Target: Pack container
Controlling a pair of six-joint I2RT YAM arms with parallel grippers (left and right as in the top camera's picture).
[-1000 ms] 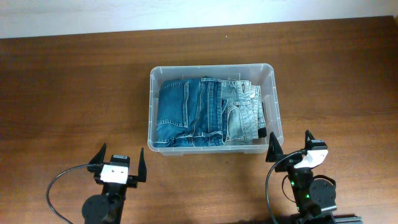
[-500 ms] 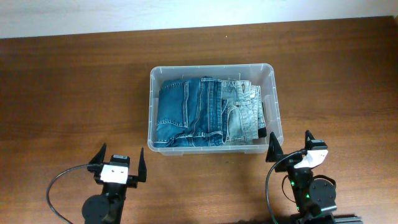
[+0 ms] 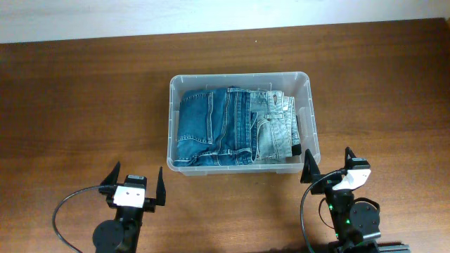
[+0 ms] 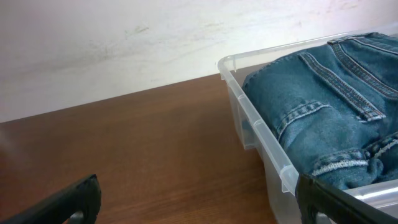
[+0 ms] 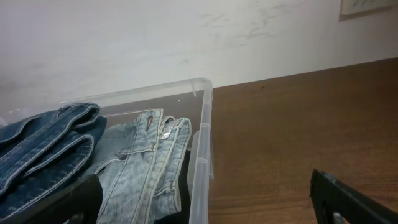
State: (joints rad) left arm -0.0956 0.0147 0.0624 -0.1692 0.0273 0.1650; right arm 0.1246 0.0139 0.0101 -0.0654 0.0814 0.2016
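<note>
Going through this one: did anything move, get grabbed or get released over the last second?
Nothing visibly changed. The left claw and right claw stay open and empty at the near side of the table. The container sits as it was, with the folded dark jeans and lighter jeans side by side inside.

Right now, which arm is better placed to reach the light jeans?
Probably the right. The right gripper, open, stands by the container's near right corner, where the light jeans lie. The left gripper, also open, sits off the left corner, with the dark jeans between.
</note>
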